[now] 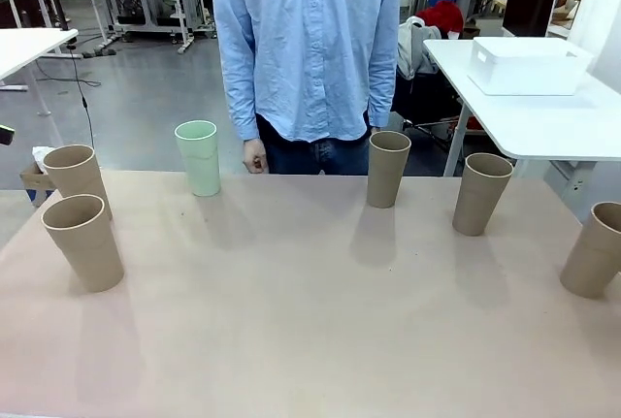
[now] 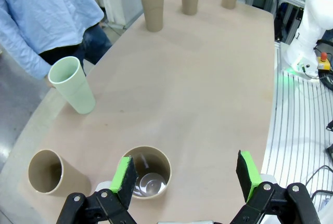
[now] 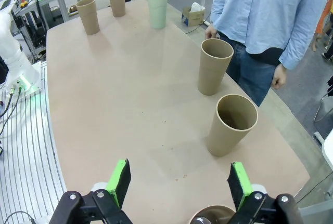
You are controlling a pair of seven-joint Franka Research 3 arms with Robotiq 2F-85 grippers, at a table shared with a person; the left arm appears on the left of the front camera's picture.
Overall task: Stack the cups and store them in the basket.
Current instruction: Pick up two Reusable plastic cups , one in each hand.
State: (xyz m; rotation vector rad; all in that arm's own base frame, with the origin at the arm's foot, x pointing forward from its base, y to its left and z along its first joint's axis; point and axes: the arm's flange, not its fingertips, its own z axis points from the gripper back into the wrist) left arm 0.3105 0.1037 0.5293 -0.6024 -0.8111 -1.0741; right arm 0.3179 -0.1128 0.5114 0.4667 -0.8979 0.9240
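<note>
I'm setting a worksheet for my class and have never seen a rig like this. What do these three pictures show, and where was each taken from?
One picture looks across a tan table at a person in a blue shirt. The other two come from cameras on a robot's two wrists. The black claws with green pads at the bottom are its left gripper and right gripper, both open and holding nothing. On the table stand six cups, mouths up: five tan cups and one mint cup. A white basket sits on a separate white table behind.
</note>
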